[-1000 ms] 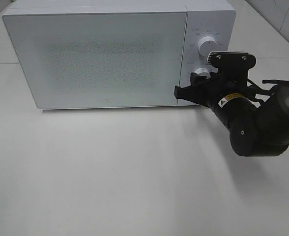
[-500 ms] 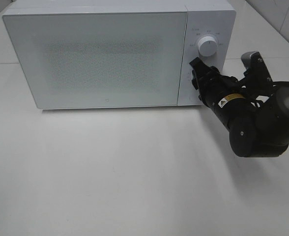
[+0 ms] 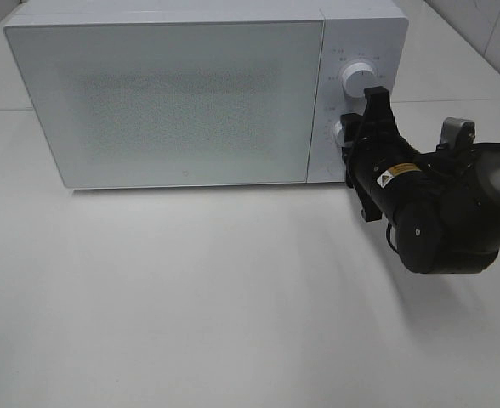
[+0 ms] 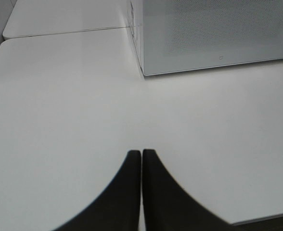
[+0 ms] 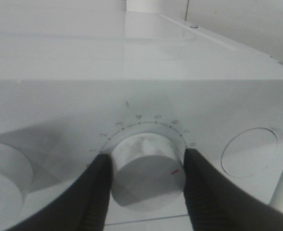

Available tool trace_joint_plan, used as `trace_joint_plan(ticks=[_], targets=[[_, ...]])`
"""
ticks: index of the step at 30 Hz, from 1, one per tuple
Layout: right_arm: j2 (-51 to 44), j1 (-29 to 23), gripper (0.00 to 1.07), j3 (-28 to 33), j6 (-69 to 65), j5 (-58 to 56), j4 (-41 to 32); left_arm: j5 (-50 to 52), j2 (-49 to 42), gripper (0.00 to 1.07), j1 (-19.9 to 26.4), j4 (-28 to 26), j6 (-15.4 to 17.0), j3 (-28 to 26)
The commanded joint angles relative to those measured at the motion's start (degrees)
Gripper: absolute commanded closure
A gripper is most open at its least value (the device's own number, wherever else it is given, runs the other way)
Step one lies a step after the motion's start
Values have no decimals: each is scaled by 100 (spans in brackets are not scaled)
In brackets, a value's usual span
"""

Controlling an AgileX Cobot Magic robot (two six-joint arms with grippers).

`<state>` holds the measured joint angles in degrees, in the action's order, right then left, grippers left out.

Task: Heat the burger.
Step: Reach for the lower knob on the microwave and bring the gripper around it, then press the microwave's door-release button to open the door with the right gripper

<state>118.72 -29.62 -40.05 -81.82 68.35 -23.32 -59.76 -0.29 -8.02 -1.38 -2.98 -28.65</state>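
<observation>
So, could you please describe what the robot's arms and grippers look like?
The right arm is matte black with bulky rounded housings, a small yellow-and-white label and a grey metal fitting. Both the left gripper and right gripper have smooth black fingers tapering to narrow tips.

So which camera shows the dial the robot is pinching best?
The right wrist view: the lower dial fills it, with the right gripper closed on both sides. The high view shows only a sliver behind that gripper; the left wrist view shows mostly the empty white table.
</observation>
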Motion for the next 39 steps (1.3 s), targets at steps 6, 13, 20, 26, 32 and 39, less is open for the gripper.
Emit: trace_joint_plan(ticks=[6, 13, 20, 26, 32, 39], targets=[[-52, -17, 98, -63, -143, 745, 69, 69, -34, 106, 6, -17, -11, 17], [-52, -17, 62, -63, -126, 733, 23, 69, -34, 106, 6, -17, -11, 17], [-52, -17, 34, -57, 6, 733, 29, 69, -34, 106, 6, -17, -11, 17], [-52, -17, 33, -57, 6, 716, 80, 69, -34, 106, 6, -17, -11, 17], [-57, -17, 33, -57, 229, 716, 435, 69, -34, 106, 6, -17, -11, 17], [-138, -17, 34, 189, 1341, 716, 888, 69, -34, 106, 6, -23, -11, 17]])
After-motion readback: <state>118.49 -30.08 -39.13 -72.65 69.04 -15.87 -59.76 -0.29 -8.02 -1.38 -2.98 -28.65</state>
